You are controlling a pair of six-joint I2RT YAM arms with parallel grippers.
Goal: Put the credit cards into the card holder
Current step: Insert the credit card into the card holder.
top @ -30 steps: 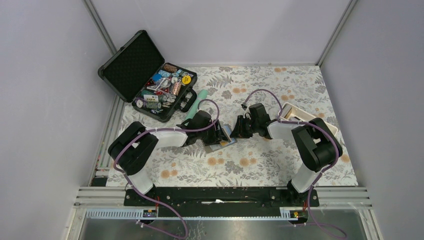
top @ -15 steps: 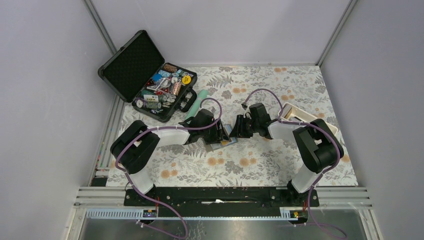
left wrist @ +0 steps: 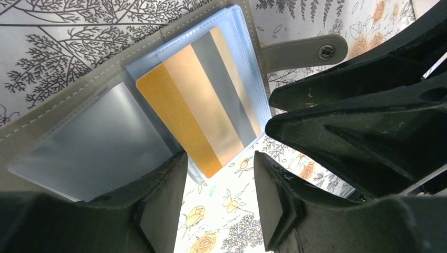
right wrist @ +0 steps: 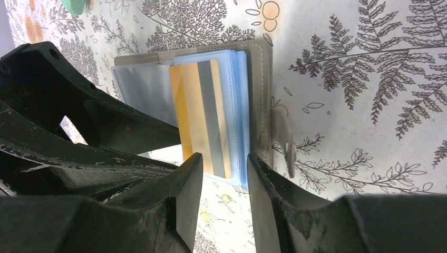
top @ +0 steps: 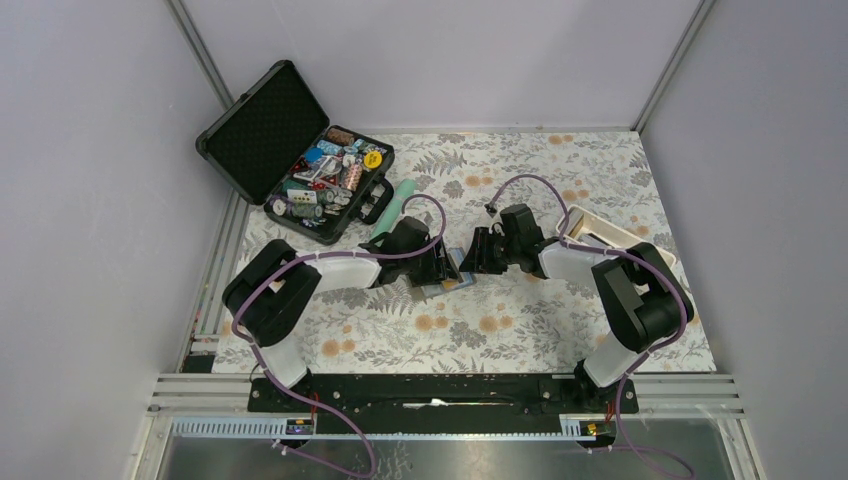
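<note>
- The card holder lay open and flat on the patterned cloth at the middle of the table, between the two arms, its snap tab hanging out to one side.
- A striped orange, gold and grey credit card sat on its stack of clear sleeves, one short end just inside the sleeve edge (whether it was under the film or only on top, I could not tell).
- The left gripper had its fingers spread, the card's short end just off the gap and nothing pinched.
- The right gripper was likewise spread, facing that same end, and gripped nothing.
- The card looked light, stiff and slick: best pinched across its short end, or pushed on its edge.
- The sleeves looked floppy and glossy, so the holder probably needed pinning by its fabric cover, or it would skate.
</note>
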